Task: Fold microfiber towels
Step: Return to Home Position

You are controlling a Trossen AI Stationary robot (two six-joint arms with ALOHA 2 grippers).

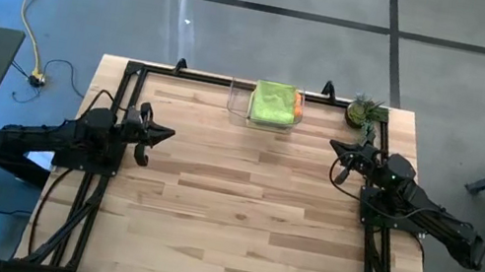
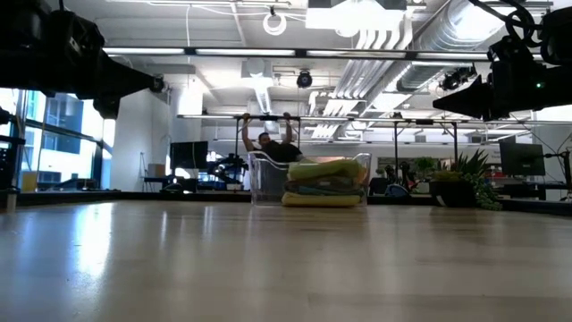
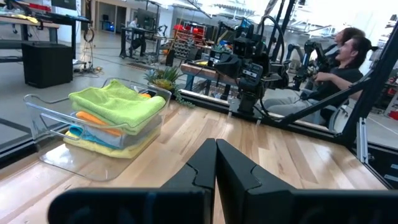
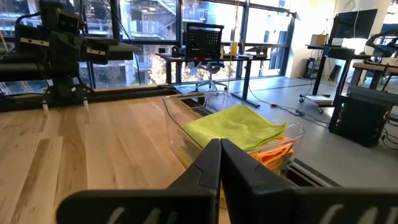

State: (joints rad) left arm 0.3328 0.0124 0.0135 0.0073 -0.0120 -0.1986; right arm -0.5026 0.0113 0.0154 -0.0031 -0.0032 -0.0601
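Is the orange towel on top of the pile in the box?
No, the green towel lies on top, with the orange towel under it.

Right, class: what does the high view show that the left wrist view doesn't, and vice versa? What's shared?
High view only: the whole table, the left arm at its side. Left wrist view only: the teal towel and yellow towel low in the stack, plus seated people. Both: the lime green towel topping the clear bin, the plant, the right arm.
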